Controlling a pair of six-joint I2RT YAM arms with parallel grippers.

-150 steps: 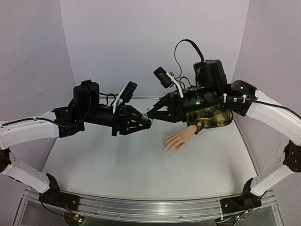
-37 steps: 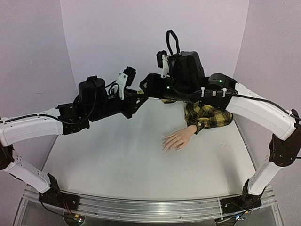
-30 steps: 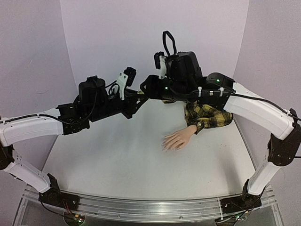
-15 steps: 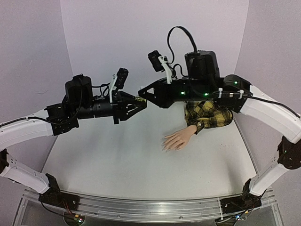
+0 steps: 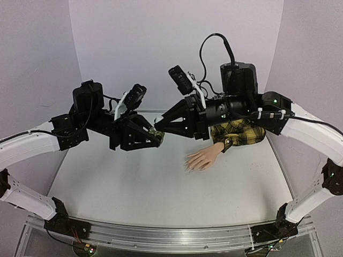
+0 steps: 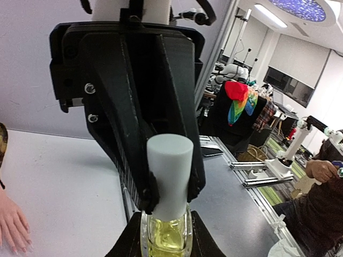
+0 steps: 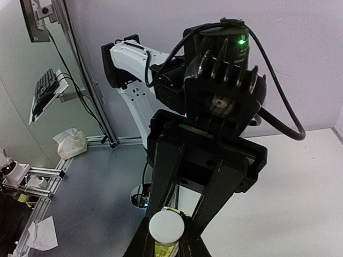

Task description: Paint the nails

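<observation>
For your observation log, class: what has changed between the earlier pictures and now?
The left pincer and right pincer came down from their raised pose, still joined at the bottle: left on the glass, right on its white cap. The mannequin hand stayed put.

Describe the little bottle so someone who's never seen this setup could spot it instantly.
Above the white table, the left pincer and the right pincer meet tip to tip. Held between them is a tiny clear bottle of yellowish liquid. Its white cylindrical cap sets it apart from the black parts gripping it.
</observation>
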